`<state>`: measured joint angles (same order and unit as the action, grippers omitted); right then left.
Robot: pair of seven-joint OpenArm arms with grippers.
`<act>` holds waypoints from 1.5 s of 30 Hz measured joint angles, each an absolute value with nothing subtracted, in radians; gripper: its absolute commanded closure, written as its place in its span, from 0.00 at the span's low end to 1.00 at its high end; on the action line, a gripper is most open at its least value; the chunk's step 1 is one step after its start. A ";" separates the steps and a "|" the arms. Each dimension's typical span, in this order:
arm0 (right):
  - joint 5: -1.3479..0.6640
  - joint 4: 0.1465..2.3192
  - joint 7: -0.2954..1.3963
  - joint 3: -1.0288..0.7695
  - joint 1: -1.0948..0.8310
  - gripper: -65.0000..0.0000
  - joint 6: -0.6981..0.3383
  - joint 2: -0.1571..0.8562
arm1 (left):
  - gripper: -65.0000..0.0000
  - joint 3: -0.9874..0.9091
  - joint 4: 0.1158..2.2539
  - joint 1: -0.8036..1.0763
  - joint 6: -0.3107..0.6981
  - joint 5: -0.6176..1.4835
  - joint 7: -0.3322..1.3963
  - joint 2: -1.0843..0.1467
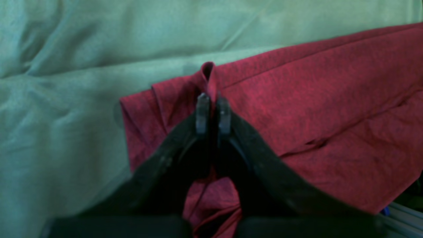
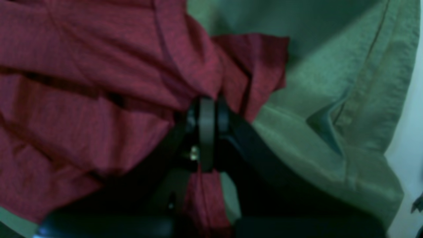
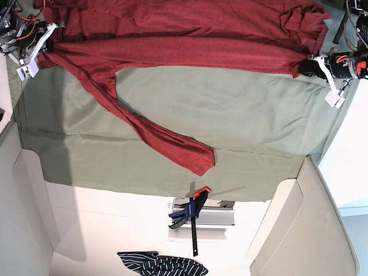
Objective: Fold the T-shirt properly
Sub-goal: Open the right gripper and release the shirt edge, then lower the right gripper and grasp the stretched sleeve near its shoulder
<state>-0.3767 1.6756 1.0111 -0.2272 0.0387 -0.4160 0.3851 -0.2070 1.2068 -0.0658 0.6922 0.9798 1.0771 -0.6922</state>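
The green-draped table [image 3: 241, 115] carries the red T-shirt [image 3: 172, 49] spread across it.

Jaws of right gripper [image 2: 207, 110] seen pressed together on bunched fold of red T-shirt [image 2: 82, 109]. Shirt fabric gathered into deep creases at left and above; narrow strip seen below jaws. Green cloth [image 2: 347, 82] spread at right, hem stitched, small pucker raised near edge.
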 measured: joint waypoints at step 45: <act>-0.213 1.277 0.720 -0.231 0.550 0.45 -0.342 0.200 | 0.72 -0.209 1.530 0.024 0.581 0.579 0.973 -0.667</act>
<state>-0.2134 1.2774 0.7200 -0.2310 0.5503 -0.3416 0.2001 -0.2089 1.5299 0.0242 0.5808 0.5793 0.9733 -0.6670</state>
